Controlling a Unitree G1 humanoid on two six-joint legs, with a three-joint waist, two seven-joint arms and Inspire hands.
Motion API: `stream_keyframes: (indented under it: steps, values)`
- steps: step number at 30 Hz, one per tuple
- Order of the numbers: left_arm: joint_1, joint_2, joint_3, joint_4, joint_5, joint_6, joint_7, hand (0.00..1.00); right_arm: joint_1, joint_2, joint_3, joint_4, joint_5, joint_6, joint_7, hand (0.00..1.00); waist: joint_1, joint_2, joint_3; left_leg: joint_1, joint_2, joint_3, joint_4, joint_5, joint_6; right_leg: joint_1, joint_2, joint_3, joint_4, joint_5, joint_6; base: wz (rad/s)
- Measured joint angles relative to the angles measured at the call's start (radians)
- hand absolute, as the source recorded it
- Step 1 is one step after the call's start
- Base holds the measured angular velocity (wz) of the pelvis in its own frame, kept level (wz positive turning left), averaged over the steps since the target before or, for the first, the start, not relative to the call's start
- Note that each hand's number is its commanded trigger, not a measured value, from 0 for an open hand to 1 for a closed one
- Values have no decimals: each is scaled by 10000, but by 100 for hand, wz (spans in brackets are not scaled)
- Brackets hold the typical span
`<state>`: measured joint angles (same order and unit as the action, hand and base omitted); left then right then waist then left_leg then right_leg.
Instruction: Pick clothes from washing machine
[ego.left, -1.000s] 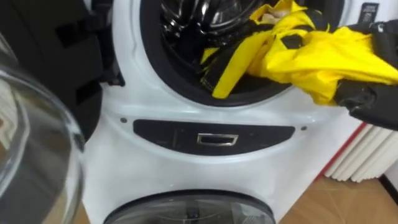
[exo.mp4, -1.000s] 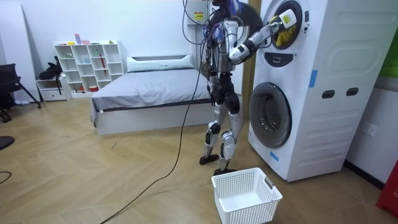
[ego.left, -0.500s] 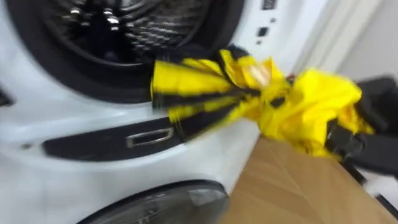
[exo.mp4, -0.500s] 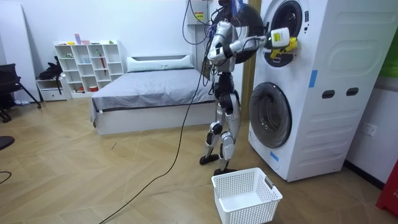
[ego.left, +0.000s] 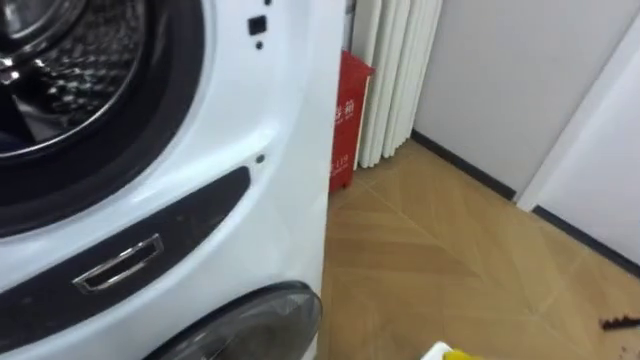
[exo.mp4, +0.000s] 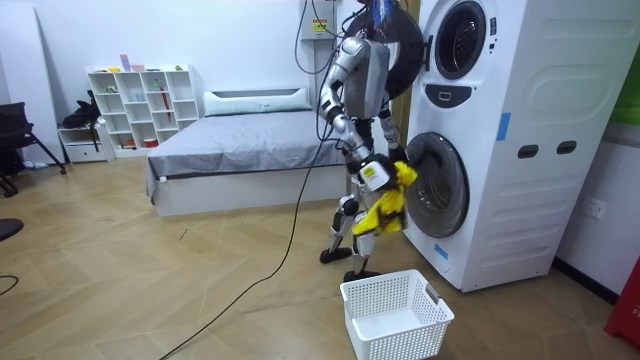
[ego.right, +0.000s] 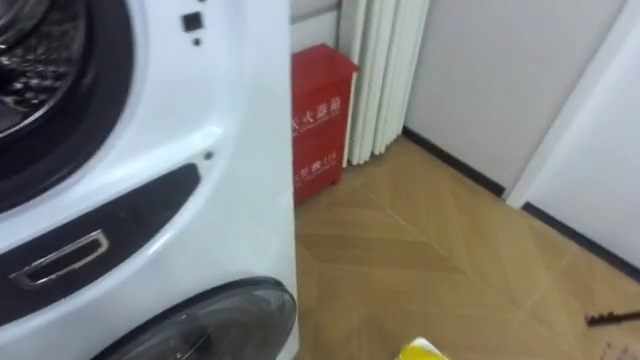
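Room view, left to right. Far to the left of the right hand, a white cube shelf unit stands against the wall. A low bed with a grey cover lies between the shelf unit and the robot. The robot stands upright on the pale wooden floor, facing the stacked white washing machine, with its right arm lowered. The right hand sits at hip height, closed on the top of the yellow garment. The garment hangs below the hand in front of the legs, outside the machine. Below the hand, slightly rightward, a white plastic lattice basket stands on the floor, apart from the garment. Level with the hand, to its right, the round lower door is shut; well above it, the upper drum opening stands open.

Eye views, left to right: the steel drum, the dark front panel with a chrome handle, a red box, and white ribbed slats. A sliver of the yellow garment shows at the bottom edge
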<state>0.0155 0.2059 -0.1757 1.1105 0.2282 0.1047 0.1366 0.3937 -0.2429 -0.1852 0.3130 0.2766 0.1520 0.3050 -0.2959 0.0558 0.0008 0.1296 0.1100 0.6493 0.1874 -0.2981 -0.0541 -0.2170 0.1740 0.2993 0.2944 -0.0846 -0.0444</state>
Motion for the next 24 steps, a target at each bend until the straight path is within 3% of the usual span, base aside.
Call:
stream_keyframes:
  steps: [2, 6, 7, 8, 11, 12, 18, 19, 20, 24]
  values:
    - [27, -2, -40, 16, -9, -127, 0, 0, -182, 14, -6, 561, -9, -43, -436, 100, -46, 166, -48, -289, -37, -43, 79, -7, 12, -294, -14, 6, 54, 31, 43, -11]
    - [135, -3, -42, 131, -564, -512, 5, 0, -744, 3, -101, 1707, 1, -457, -904, 100, -63, 440, -15, -533, -116, -287, 163, -29, 51, -634, 13, 189, 200, 68, 72, -10]
    - [166, -5, -71, 126, -879, -552, 7, 0, -1011, -18, -150, 2014, 14, -521, -1067, 100, -79, 641, -41, -711, -165, -424, 160, -38, 69, -827, 11, 236, 222, 87, 103, -15]
    - [174, -5, -83, 150, -1038, -564, 11, 0, -1279, -18, -167, 2353, 34, -690, -1306, 100, -98, 849, -12, -872, -214, -634, 152, -56, 103, -1005, 13, 287, 245, 138, 138, -15]
    - [213, -3, -65, 239, -1179, -600, 117, 0, -1671, -16, -157, 2918, 98, -766, -1842, 100, -59, 1136, 36, -1141, -366, -760, 129, -2, 191, -1412, -8, 415, 577, 156, 192, -8]
    - [219, -3, -66, 271, -1182, -605, 119, 0, -1807, -22, -157, 3063, 125, -836, -1994, 100, -62, 1277, -12, -1290, -419, -760, 130, 4, 202, -1610, -24, 393, 668, 146, 208, 0]
    - [104, -38, -44, 360, -1602, -640, 122, 0, -2556, -164, -221, 4338, 432, -1114, -2270, 98, -77, 1352, -24, -1844, -642, -829, 108, 138, 429, -2272, -157, 445, 915, 144, 302, 5]
    - [102, -41, -43, 358, -1611, -659, 122, 0, -2617, -170, -341, 4612, 513, -1166, -2348, 55, -72, 1354, -22, -1907, -666, -836, 104, 155, 457, -2339, -153, 484, 944, 157, 319, 3]
    - [110, -54, -43, 371, -1610, -662, 122, 0, -2702, -213, -349, 4719, 646, -1195, -2467, 0, -61, 1351, -18, -1965, -715, -831, 95, 164, 472, -2451, -147, 487, 1065, 139, 325, 0]
    - [112, -172, -69, 427, -2103, -623, 133, 0, -2841, -310, -329, 5000, 1270, -1223, -2809, 0, -57, 1385, -13, -2281, -826, -823, 82, 177, 511, -2862, -200, 493, 1293, 130, 340, 0]
